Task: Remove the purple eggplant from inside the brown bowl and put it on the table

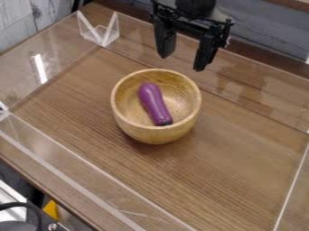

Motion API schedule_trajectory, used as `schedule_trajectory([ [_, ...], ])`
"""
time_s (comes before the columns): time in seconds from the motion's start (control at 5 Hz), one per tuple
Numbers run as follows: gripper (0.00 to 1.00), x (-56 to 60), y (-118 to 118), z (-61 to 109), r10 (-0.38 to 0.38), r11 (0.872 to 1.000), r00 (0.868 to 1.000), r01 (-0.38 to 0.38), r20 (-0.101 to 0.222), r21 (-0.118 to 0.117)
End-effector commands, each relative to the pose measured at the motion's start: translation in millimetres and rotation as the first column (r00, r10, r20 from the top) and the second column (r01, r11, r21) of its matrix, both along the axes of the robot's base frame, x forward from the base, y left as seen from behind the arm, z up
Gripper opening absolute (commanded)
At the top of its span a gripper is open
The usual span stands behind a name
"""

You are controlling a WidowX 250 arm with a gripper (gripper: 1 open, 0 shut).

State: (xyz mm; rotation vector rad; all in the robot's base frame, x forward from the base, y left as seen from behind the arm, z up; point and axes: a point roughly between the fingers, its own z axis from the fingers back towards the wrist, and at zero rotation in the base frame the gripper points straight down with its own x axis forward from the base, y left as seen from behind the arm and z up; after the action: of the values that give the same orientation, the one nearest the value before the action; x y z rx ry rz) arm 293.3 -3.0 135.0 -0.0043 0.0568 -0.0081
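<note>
A: Where's the purple eggplant (154, 104)?
B: Inside the brown bowl (126, 124), mid-table (241, 153).
A: And the gripper (185, 47)?
B: At one o'clock from the bowl, fingers wide apart, probably holding nothing.

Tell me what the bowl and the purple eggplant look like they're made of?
The bowl looks like light wood with a smooth finish: faint grain lines show on its thick wall. The eggplant is probably plastic or rubber, since it is evenly purple and shiny.
</note>
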Motion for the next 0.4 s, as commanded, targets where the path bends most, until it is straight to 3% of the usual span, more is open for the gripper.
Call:
schedule_trajectory([
  [0.0, 1.0, -3.2, 2.0, -5.2, 0.026, 1.0, 1.0, -0.026, -0.012, -0.005],
  [0.2, 1.0, -11.0, 14.1, -9.7, 0.081, 0.997, 0.997, -0.081, -0.007, -0.009],
])
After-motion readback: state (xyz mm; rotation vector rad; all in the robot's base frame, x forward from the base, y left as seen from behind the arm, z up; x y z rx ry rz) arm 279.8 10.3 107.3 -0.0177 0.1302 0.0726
